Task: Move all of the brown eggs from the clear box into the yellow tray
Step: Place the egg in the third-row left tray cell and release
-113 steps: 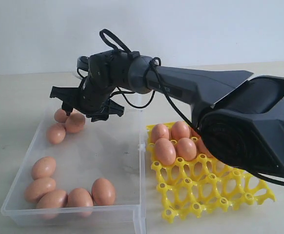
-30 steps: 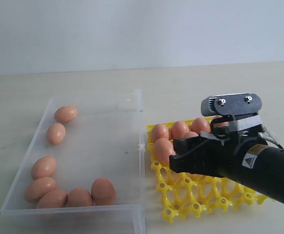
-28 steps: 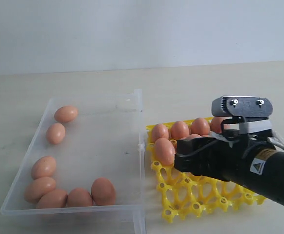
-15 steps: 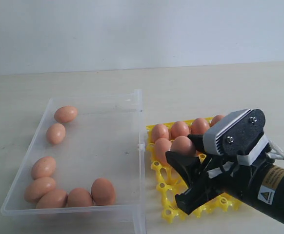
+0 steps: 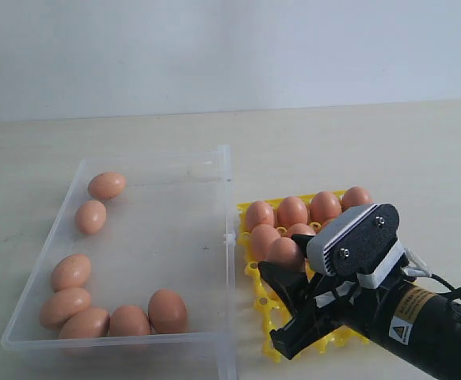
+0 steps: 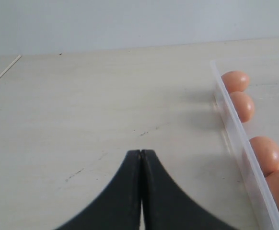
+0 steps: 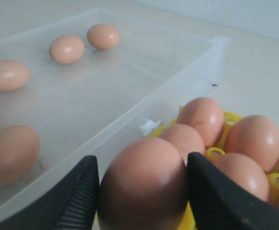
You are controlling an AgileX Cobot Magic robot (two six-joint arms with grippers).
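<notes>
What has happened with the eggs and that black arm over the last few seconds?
The right gripper reached into the far corner of the clear box, took one brown egg and carried it right; it now holds it low over the left part of the yellow tray. The other seven eggs in the box, the box and the tray lie where they were.
</notes>
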